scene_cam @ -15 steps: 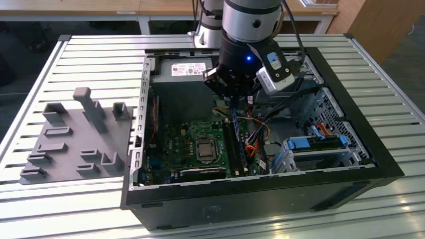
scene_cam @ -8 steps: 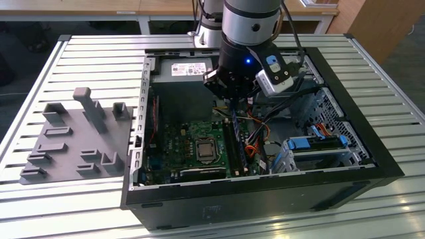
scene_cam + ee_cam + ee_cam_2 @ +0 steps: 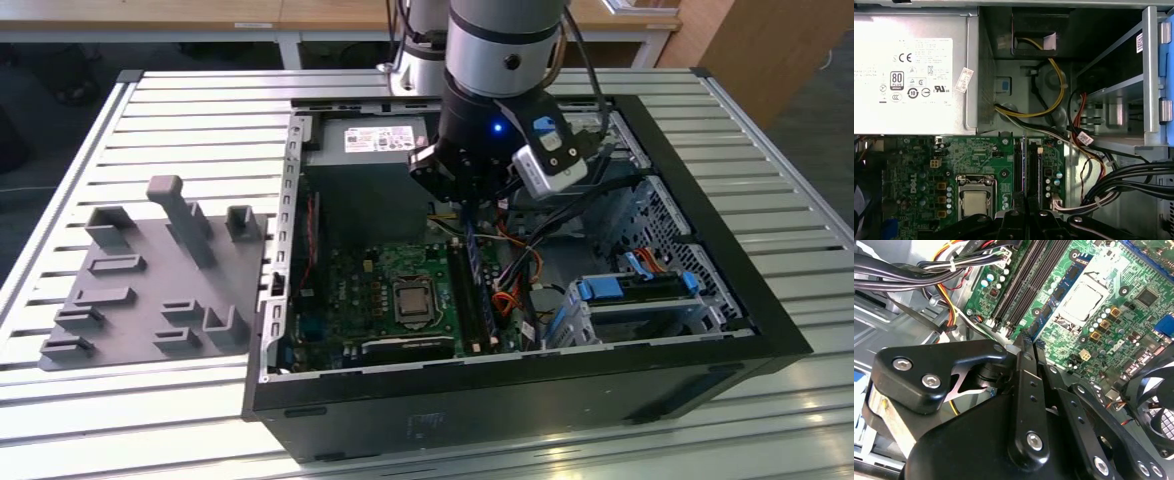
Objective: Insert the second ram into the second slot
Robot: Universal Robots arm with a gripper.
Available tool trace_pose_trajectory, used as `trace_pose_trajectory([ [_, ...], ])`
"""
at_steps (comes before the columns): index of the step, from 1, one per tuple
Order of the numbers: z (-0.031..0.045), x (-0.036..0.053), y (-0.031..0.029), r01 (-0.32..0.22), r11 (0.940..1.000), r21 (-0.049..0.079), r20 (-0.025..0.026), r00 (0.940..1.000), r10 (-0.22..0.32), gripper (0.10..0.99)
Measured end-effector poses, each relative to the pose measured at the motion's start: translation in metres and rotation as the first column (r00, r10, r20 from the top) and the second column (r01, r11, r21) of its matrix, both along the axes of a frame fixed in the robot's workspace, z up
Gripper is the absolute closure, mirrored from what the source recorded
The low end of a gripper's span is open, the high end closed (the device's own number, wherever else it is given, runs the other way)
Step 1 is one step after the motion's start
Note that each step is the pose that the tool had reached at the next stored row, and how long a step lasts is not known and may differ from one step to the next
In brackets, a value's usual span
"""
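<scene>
We see the second ram point(image 3: 470, 285) as a thin blue stick standing on edge among the memory slots point(image 3: 1035, 167), mid-frame in the exterior view, just to the exterior view's right of the CPU socket point(image 3: 411, 300). Which slot holds it, and how deep, we cannot make out. Its upper end there runs between the gripper point(image 3: 461, 205) jaws, drawn narrowly around it, their contact hidden.
</scene>
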State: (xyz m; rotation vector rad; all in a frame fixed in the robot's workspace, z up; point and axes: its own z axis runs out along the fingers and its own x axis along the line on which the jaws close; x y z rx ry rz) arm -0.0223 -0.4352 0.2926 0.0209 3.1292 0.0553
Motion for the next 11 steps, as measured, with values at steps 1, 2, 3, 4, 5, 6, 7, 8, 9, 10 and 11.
trace_pose_trajectory([
  [1,-0.0007,0.0000,0.0000,0.000,1.0000,0.000,0.0000,1.0000,0.000,0.949],
  [2,-0.0013,0.0000,0.0000,0.000,1.0000,0.000,-0.0002,1.0000,0.000,0.949],
  [3,-0.0019,0.0000,0.0000,0.000,1.0000,0.000,-0.0002,1.0000,0.000,0.949],
  [4,-0.0025,0.0000,0.0000,0.000,1.0000,0.000,-0.0002,1.0000,0.000,0.949],
  [5,-0.0031,0.0000,0.0000,0.000,1.0000,0.000,-0.0003,1.0000,0.000,0.949],
  [6,-0.0037,0.0000,0.0000,0.000,1.0000,0.000,-0.0004,1.0000,0.000,0.949],
  [7,-0.0043,0.0000,0.0000,0.000,1.0000,0.000,-0.0004,1.0000,0.000,0.949],
  [8,-0.0050,0.0000,0.0000,0.000,1.0000,0.000,-0.0004,1.0000,0.000,0.949],
  [9,-0.0056,0.0000,0.0000,0.000,1.0000,0.000,-0.0005,1.0000,0.000,0.949],
  [10,-0.0062,0.0000,0.0000,0.000,1.0000,0.000,-0.0005,1.0000,0.000,0.949],
  [11,-0.0069,0.0000,0.0000,0.000,1.0000,0.000,-0.0006,1.0000,0.000,0.949],
])
